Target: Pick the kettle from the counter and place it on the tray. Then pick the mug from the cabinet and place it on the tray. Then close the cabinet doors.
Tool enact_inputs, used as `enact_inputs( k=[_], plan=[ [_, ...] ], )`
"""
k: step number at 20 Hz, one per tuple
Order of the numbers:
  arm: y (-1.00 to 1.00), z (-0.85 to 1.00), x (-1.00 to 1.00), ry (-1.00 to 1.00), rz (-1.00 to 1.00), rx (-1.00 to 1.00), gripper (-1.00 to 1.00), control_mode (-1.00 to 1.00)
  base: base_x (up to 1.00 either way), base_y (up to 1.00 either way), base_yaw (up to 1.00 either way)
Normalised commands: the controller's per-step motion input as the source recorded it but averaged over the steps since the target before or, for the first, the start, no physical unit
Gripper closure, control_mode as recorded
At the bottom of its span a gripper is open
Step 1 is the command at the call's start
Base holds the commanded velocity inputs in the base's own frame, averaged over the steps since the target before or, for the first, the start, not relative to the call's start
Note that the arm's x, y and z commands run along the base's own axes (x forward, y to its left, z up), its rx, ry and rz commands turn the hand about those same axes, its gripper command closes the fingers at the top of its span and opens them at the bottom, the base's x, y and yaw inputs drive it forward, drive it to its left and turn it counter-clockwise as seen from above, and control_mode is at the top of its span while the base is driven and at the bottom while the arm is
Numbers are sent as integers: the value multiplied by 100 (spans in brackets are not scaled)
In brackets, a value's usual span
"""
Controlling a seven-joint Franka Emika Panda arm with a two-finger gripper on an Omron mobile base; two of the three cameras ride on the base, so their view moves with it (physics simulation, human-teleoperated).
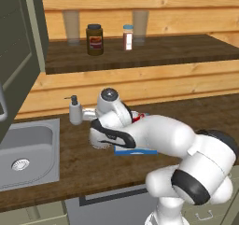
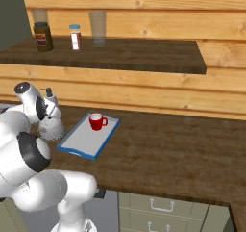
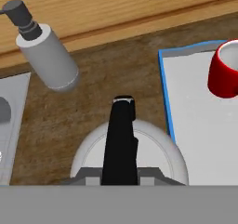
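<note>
Counter point(image 3: 107, 79): kettle point(image 3: 153, 148) beside tray point(image 3: 195, 125); gripper point(image 3: 120, 179) fingers clamped on its black handle point(image 3: 120, 139).

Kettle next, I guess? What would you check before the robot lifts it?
1. Gripper around the kettle handle: ok, it looks closed on both sides.
2. Kettle resting on the counter, beside the tray: ok.
3. Bare room on the tray: ok, next to the mug.
4. Mug upright on the tray: ok.
5. Soap bottle apart from the kettle: ok.
6. Cabinet door shut: not ok, it is open.
</note>
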Motion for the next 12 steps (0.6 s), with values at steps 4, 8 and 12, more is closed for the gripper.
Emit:
enact_inputs(
  k=[4,8,12],
  plan=[
    [-26,70,-46,-13,-17,9,100,-100,0,0,0],
    [-29,58,-31,-3,-19,5,100,-100,0,0,0],
    [-41,30,-17,0,-22,0,100,-100,0,0,0]
  ],
)
